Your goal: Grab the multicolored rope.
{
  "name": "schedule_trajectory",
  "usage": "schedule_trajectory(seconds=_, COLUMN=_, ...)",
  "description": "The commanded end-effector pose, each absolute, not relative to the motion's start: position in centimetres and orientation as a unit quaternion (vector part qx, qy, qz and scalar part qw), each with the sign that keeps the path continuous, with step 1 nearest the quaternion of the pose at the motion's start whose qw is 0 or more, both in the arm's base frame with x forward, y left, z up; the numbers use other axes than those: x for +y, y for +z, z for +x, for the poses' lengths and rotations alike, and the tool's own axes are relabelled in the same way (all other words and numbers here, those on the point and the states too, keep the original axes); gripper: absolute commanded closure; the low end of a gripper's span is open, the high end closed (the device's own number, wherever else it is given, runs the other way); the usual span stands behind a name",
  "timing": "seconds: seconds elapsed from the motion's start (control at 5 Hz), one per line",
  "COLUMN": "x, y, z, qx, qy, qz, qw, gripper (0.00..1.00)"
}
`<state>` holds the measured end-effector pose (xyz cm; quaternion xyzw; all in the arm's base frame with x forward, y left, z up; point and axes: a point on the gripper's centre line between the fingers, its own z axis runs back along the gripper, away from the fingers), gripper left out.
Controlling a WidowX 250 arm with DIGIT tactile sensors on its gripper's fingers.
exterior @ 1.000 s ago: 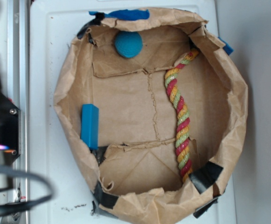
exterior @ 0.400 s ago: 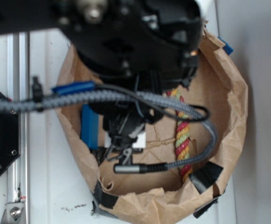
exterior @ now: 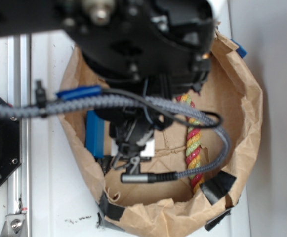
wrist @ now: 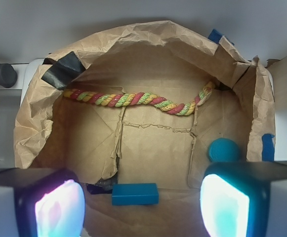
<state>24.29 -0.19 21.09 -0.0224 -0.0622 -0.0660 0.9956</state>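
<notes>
Wrist view, left to right: tool (wrist: 142, 210) spread wide, left fingertip (wrist: 59, 210) and right fingertip (wrist: 225, 205) at the lower corners of the frame, nothing between them; tool hangs above the floor of the paper bag (wrist: 29, 123), near its near wall. Blue block (wrist: 135, 194) just ahead of the tool, between the fingertips' line of travel; multicolored rope (wrist: 133, 100) stretched along the bag's far wall, well apart from the tool, one end by the black tape (wrist: 61, 70), other end curling up the right corner; blue ball (wrist: 223, 149) near the right wall.

Risks, as judged: descending short would pinch the blue block instead; rope hugging the wall, so a finger could snag crumpled paper and drag the bag; grey cable (exterior: 108, 102) hanging in the exterior view might catch the rim.
</notes>
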Motion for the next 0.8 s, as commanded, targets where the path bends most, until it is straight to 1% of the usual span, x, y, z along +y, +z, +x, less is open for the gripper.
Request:
schedule_trajectory(seconds=0.0, x=-0.1, y=21.6, z=26.6, qx=-0.100, qy=-0.295, qz=-0.026, qw=0.950, gripper=0.00)
schedule_trajectory(seconds=0.2, x=-0.4, y=20.8, z=27.0, qx=-0.110, qy=-0.413, qz=-0.008, qw=0.904, gripper=0.00)
schedule_trajectory(seconds=0.4, x=0.5, y=18.3, z=27.5, qx=-0.109, qy=-0.471, qz=0.016, qw=0.875, gripper=0.00)
schedule_trajectory(seconds=0.6, x=0.8, y=16.2, z=27.6, qx=-0.098, qy=-0.491, qz=0.026, qw=0.865, gripper=0.00)
